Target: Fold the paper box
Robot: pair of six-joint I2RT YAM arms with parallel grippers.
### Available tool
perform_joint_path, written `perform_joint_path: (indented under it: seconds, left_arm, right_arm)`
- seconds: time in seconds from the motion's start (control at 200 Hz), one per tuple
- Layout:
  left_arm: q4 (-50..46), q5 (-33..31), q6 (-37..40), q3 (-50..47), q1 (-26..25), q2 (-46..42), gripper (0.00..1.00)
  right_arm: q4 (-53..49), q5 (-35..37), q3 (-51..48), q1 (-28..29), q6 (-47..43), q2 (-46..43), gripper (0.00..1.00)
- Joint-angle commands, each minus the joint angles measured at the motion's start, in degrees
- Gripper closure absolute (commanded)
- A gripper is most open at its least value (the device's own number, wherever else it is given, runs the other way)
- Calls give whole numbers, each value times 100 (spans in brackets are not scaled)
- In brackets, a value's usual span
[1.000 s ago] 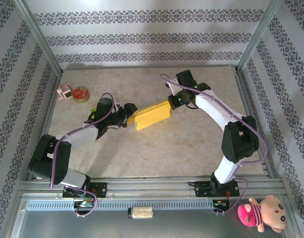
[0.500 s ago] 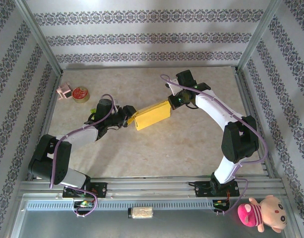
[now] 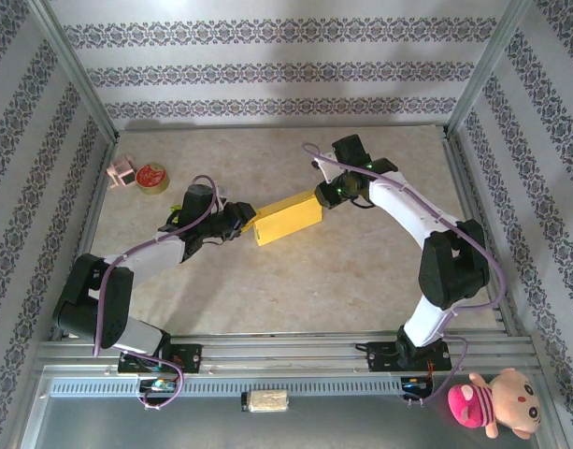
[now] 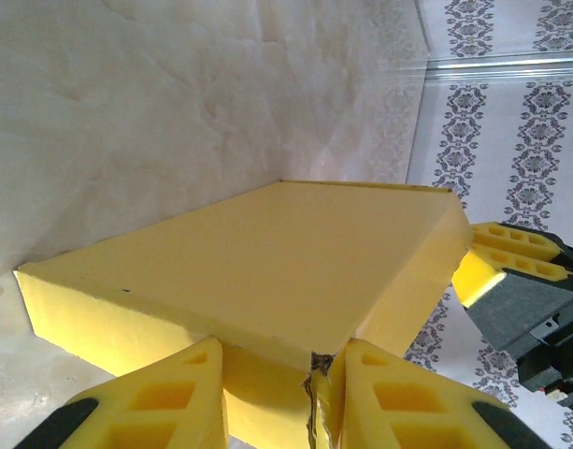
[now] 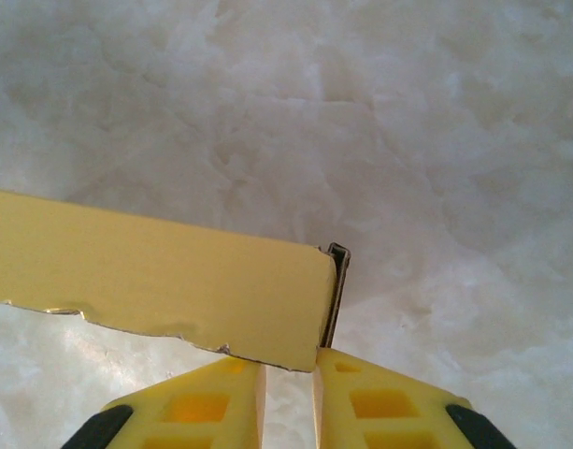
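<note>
Noted mid-counter (image 3: 295, 299) from the top view: flat rectangular yellow paper box (image 3: 288, 217) of thin cardboard, resting on the marbled surface, long axis slanting from near-left to far-right. A hand at both short ends. At the lower-left end, left hand (image 3: 245, 223), reaching in along that long axis. Closer look from the left wrist view: left hand (image 4: 281, 365) with yellow fingers (image 4: 164, 393) set either side of the end wall of the paper box (image 4: 267, 253), the gap between them packed with cardboard. Judged still closing on that end, though hard to confirm a true clamp from so close. At the upper-right end, right hand (image 3: 329, 193). From the right wrist view: right hand (image 5: 288, 374) partly open and opening, by a thin upright edge at the corner of the paper box (image 5: 155, 271), probably an end flap not yet tucked. Body judged formed, top face flat and closed, with only end closures left. Key relation for the coming move: straight ahead of each hand on one shared line, equally near both arms. Hence, when pushing at one end, expect the load to pass straight into the other hand. Best to brace with the left and work the flap inward from the right. Risk of buckling the thin wall under lengthwise squeeze. Well apart at far left: small round red tin (image 3: 152, 178), no concern.
</note>
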Motion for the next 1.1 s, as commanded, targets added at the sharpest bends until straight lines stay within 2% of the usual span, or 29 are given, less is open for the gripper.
perform_joint_path:
  seconds: [0.0,0.285,0.57,0.66,0.825,0.969,1.094]
  left_arm:
    - [-730,-240,236,-43,-104,126,73]
    - [-1097,-361,435,140,-99,131,75]
    - [-1159,-340,498,209,-98,146,77]
    - [-1180,-363,525,208,-105,131,77]
    - [-1183,-382,551,186,-100,95,77]
    - [-1230,-407,605,199,-102,78,77]
    - [-1241,-432,657,217,-97,69,77]
  right_arm:
    - [-192,-344,-144,57,-70,-231,78]
    - [-349,-473,-255,-46,-29,-669,72]
    - [-188,-893,-214,-231,483,-1004,67]
    - [-107,-921,-11,-287,1023,-923,60]
    - [-152,-1269,477,-474,2252,-461,59]
    - [-375,-1198,617,-649,2419,-151,58]
    - [-521,-1618,542,-812,2250,28,50]
